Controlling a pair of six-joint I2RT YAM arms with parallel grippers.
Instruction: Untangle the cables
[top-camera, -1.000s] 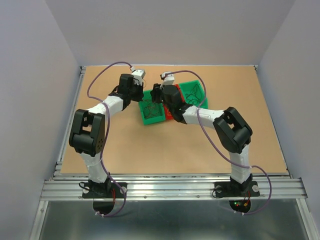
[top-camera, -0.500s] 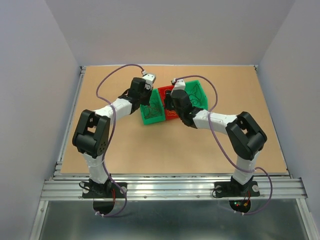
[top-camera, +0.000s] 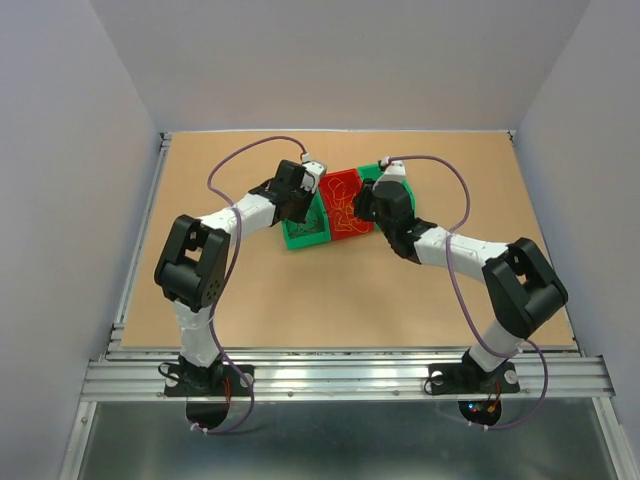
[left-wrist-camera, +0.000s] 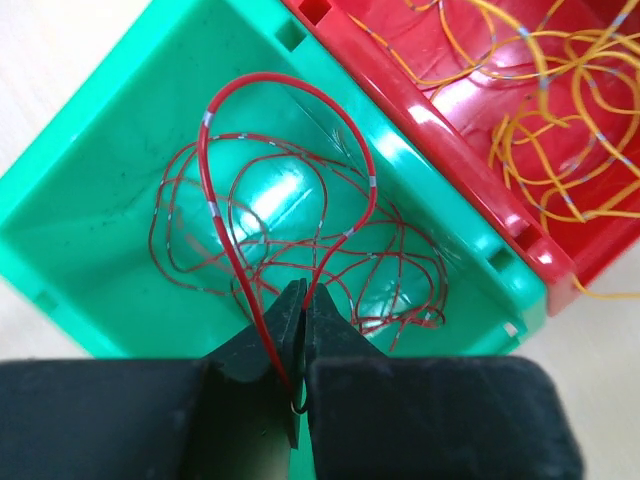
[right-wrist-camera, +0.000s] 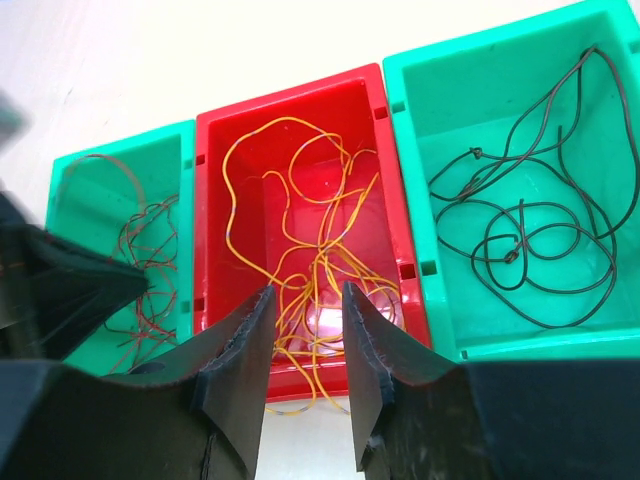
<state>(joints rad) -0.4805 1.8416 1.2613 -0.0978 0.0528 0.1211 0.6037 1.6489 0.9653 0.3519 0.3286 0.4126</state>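
The cables lie sorted in three bins. Red cables fill the left green bin. My left gripper hangs over its near wall, jaws pinched on one red cable that stands up in a tall loop. Orange-yellow cables lie in the red bin, a few strands spilling over its near wall. My right gripper is open above that wall with nothing between its fingers. Dark cables lie in the right green bin.
From above, the three bins sit side by side at the table's far middle: left green bin, red bin, right green bin, partly under the right arm. Purple cables arch over both arms. Side walls enclose the table.
Both arms swung to the right. The left gripper now hangs over the left green bin, the right arm has uncovered the red bin, and the right jaws have narrowed a little.
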